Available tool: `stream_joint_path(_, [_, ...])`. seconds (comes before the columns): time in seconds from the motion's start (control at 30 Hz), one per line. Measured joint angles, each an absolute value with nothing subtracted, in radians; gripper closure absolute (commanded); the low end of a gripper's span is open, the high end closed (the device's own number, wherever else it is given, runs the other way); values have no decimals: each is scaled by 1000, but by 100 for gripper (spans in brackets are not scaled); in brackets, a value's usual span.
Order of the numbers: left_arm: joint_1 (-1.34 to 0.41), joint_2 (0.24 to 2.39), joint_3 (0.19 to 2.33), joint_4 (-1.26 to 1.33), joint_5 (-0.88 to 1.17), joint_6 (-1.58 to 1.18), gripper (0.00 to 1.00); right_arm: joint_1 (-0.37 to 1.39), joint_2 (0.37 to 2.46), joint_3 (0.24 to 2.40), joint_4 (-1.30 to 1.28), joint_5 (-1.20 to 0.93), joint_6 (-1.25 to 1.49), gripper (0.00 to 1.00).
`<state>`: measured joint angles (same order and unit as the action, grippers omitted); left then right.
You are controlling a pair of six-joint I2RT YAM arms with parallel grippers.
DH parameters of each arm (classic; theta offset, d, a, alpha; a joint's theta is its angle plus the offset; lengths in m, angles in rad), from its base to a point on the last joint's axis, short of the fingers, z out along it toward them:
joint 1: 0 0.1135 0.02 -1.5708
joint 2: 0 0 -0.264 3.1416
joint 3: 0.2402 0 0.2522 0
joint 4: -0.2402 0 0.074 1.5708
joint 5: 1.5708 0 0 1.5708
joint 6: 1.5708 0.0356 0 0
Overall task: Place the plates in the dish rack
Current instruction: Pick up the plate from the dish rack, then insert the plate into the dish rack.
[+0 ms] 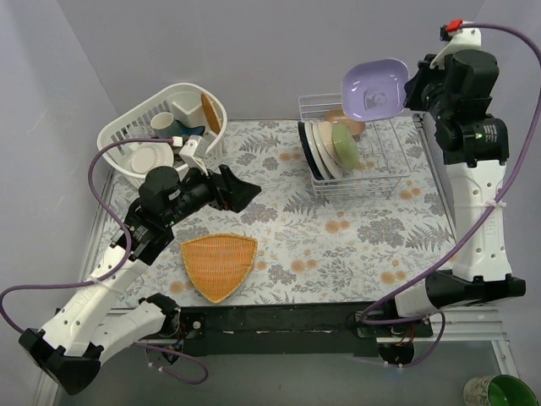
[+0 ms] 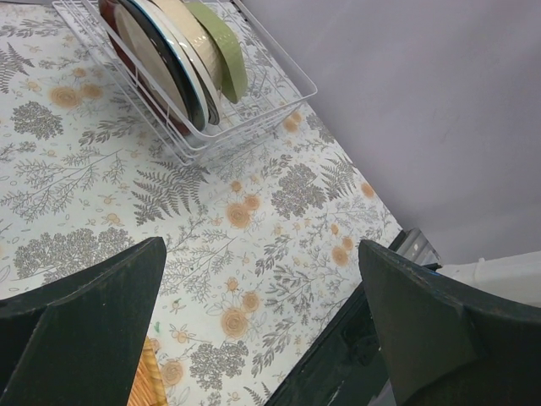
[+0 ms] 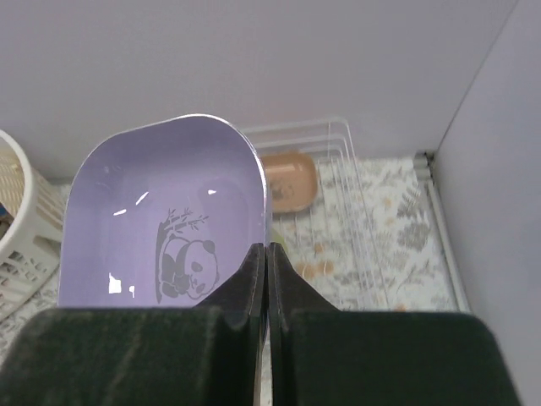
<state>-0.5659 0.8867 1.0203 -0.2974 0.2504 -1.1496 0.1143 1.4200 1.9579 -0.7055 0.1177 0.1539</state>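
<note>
Wide apart and holding nothing, the left gripper (image 2: 262, 254) hangs over the flowery table (image 1: 338, 245), near a flat orange woven tray (image 1: 218, 264). Farther right, plates (image 1: 325, 150) stand on edge in the thin white wire dish rack (image 1: 372, 184). Above it, the right gripper (image 3: 268, 254) pinches the rim of a smooth lilac dish (image 1: 374, 88) with a panda. I think this is the carrying step. Next it must tip upright and slide into a free slot.

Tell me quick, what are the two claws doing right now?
Left gripper: open, holding nothing.
Right gripper: shut on the lilac dish.
</note>
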Motion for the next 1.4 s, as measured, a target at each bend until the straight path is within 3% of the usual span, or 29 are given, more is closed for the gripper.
stream_joint_path(0.2, [-566, 917, 1020, -283, 251, -1150, 2, 180, 1456, 2117, -709, 193, 33, 99])
stream_joint_path(0.43, [-566, 918, 1020, -276, 251, -1150, 2, 458, 1462, 2003, -618, 687, -245, 99])
stream_joint_path(0.53, [-566, 918, 1021, -276, 251, -1151, 2, 559, 1485, 1881, -367, 918, -496, 99])
stream_joint_path(0.6, [-566, 918, 1021, -276, 250, -1153, 2, 598, 1492, 1715, -25, 1055, -804, 99])
stream_joint_path(0.73, [-566, 918, 1021, -277, 250, -1153, 2, 613, 1580, 1557, 496, 1195, -1254, 99])
stream_joint_path(0.9, [-566, 918, 1021, -286, 244, -1152, 2, 612, 1643, 1460, 847, 1282, -1565, 99])
stream_joint_path(1.2, [-566, 917, 1020, -293, 242, -1149, 2, 597, 1683, 1422, 1020, 1314, -1640, 99])
stream_joint_path(1.4, [-566, 914, 1020, -293, 239, -1149, 2, 571, 1705, 1328, 836, 1311, -1445, 99])
